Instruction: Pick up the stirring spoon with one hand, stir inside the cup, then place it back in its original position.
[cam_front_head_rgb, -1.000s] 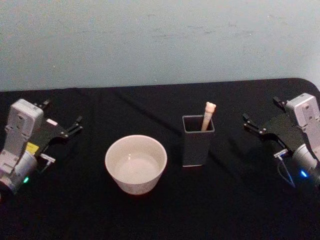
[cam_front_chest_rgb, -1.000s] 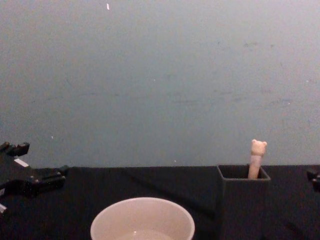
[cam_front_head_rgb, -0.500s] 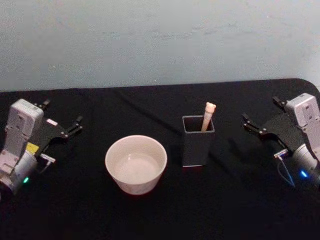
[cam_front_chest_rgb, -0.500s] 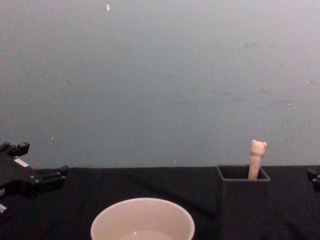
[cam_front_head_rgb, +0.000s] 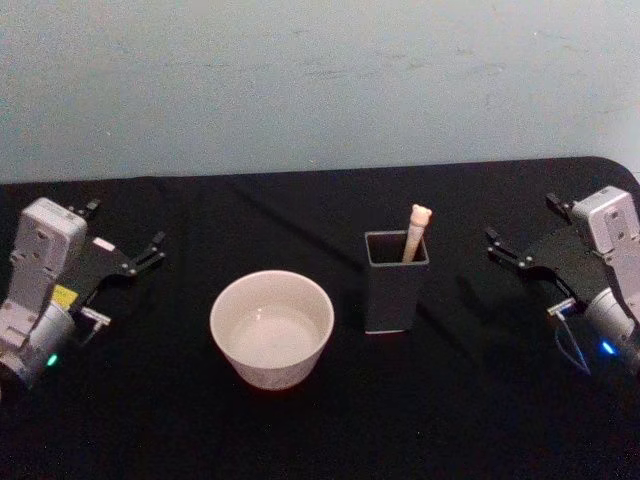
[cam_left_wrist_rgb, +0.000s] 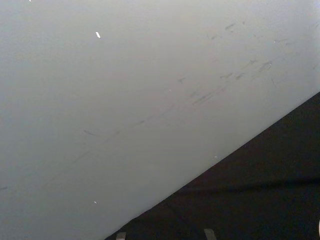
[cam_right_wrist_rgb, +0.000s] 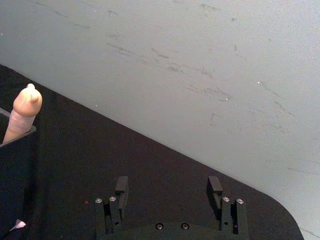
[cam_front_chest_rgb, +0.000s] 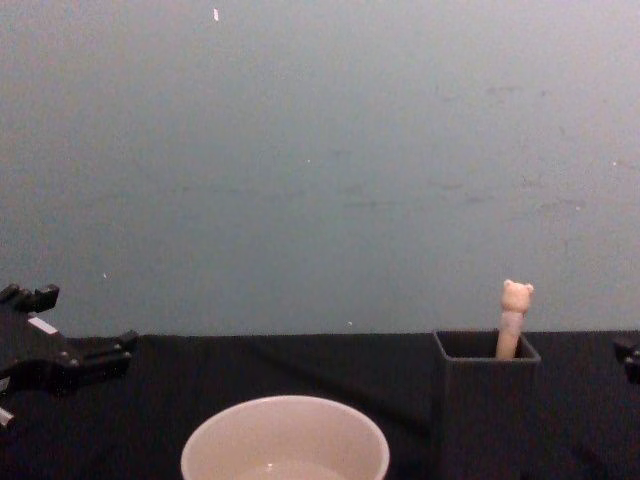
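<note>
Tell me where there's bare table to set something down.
Bare cloth lies between the left gripper and the cup, between the dark holder and the right gripper, and behind all along the wall. Tightest is the gap between cup and holder.

Stirring spoon (cam_front_head_rgb: 417, 226) tilted in holder (cam_front_head_rgb: 390, 300), cup (cam_front_head_rgb: 268, 372) beside.

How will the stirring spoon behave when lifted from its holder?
The stirring spoon looks thin and straight, so probably stiff and light. It leans in the holder; a sideways pull might tip that tall, narrow box.
</note>
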